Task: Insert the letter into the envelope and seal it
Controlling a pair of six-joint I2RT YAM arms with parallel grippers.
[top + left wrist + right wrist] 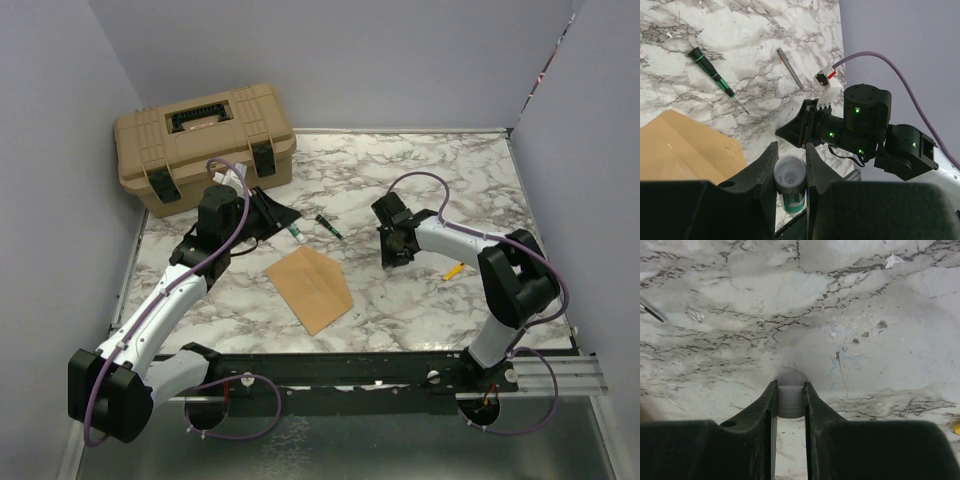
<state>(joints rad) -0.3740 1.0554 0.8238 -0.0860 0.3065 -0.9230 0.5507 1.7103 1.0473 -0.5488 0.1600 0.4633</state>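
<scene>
The kraft-brown envelope (312, 288) lies flat on the marble table between the two arms; one corner of it shows in the left wrist view (685, 150). The letter is not in view as a separate sheet. My left gripper (288, 222) hovers just beyond the envelope's far corner and is shut on a white and green glue stick (790, 177), whose open end faces the camera. My right gripper (393, 252) is to the right of the envelope, close to the table, and is slightly open, with a small white ribbed cap (790, 400) between its fingertips.
A tan toolbox (205, 140) stands at the back left. A green-handled screwdriver (328, 226) and a thin grey pen (790, 67) lie beyond the envelope. A small yellow object (453, 270) lies near the right arm. Walls close the table's left, back and right sides.
</scene>
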